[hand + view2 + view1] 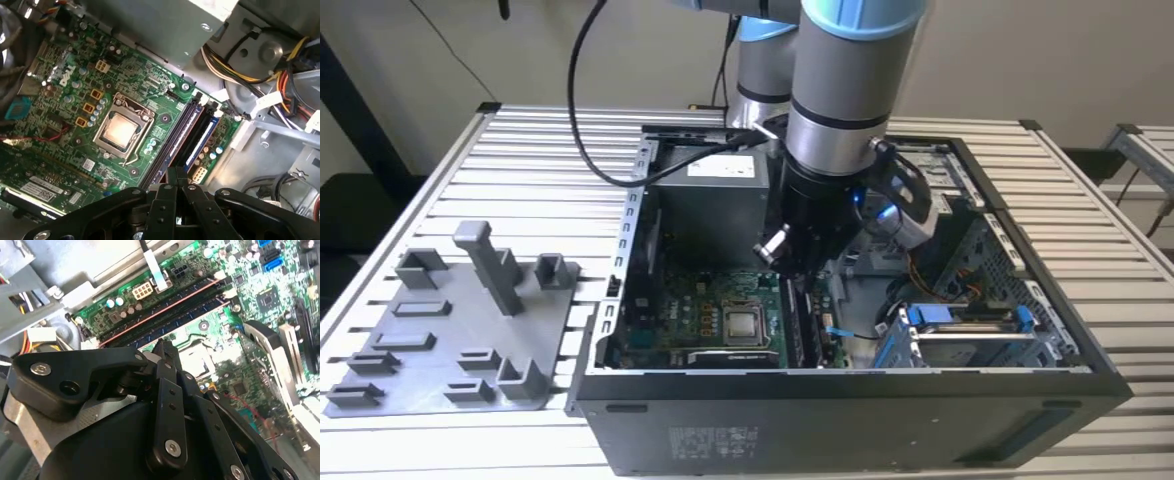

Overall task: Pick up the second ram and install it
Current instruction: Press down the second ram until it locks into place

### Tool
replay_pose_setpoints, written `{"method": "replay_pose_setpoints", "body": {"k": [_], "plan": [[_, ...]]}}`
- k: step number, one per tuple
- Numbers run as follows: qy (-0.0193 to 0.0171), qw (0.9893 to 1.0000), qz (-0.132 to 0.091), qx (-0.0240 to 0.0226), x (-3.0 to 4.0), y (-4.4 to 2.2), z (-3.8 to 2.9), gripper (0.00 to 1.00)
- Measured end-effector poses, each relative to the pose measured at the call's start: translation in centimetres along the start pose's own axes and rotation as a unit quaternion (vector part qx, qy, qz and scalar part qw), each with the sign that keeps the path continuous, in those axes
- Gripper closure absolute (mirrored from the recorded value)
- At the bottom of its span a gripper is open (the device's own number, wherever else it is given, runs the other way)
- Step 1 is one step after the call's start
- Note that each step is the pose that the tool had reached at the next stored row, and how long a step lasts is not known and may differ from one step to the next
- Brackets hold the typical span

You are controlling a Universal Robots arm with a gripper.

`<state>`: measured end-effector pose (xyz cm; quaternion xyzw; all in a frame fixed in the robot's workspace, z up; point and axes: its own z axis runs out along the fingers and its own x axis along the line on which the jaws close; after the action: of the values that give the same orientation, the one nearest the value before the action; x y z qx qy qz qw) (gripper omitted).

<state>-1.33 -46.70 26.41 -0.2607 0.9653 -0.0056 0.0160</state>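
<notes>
Inside the open computer case [854, 385], my gripper [790, 262] hangs low over the memory slots of the green motherboard [700, 320]. In both wrist views its black fingers [176, 175] meet with no gap I can see, so it is shut [162, 347]. Its tips sit right over a slim dark stick, the second ram [176, 142], which lies along its slot [165, 307]. Whether the tips touch it I cannot tell. Another dark stick [202, 132] stands in the parallel blue-edged slot beside it.
The square silver processor [121, 131] sits beside the slots. The grey power-supply box [714, 205] and bundles of cables [250, 75] crowd the far end of the slots. At the exterior view's left, a grey plastic tray with upright posts [440, 340] rests on the slatted table.
</notes>
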Motion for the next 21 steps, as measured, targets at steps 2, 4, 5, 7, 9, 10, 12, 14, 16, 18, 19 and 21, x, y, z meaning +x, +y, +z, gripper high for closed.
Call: {"method": "replay_pose_setpoints", "body": {"k": [2, 4, 5, 7, 9, 10, 12, 14, 16, 18, 19, 21], "plan": [[-0.0004, 0.9999, -0.017, -0.0004, -0.01, 0.01, 0.02, 0.89], [-0.0017, 0.9996, -0.03, -0.0001, -0.05, 0.11, 0.09, 0.89], [-0.0026, 0.9994, -0.035, 0.0002, -0.1, 0.19, 0.16, 0.89], [-0.0039, 0.9989, -0.046, 0.0006, -0.19, 0.35, 0.29, 0.89], [-0.005, 0.9984, -0.057, 0.001, -0.3, 0.54, 0.45, 0.89], [-0.0057, 0.998, -0.063, 0.001, -0.34, 0.62, 0.56, 0.89], [-0.0064, 0.9971, -0.076, 0.001, -0.36, 0.68, 0.69, 0.89], [-0.007, 0.9957, -0.092, 0.0007, -0.37, 0.71, 0.8, 0.89], [-0.0073, 0.994, -0.109, 0.0001, -0.36, 0.72, 0.9, 0.89], [-0.0078, 0.9917, -0.128, -0.0005, -0.35, 0.73, 1.03, 0.89], [-0.008, 0.9906, -0.137, -0.0008, -0.35, 0.73, 1.1, 0.89], [-0.0084, 0.9879, -0.155, -0.0013, -0.35, 0.73, 1.24, 0.89]]}}
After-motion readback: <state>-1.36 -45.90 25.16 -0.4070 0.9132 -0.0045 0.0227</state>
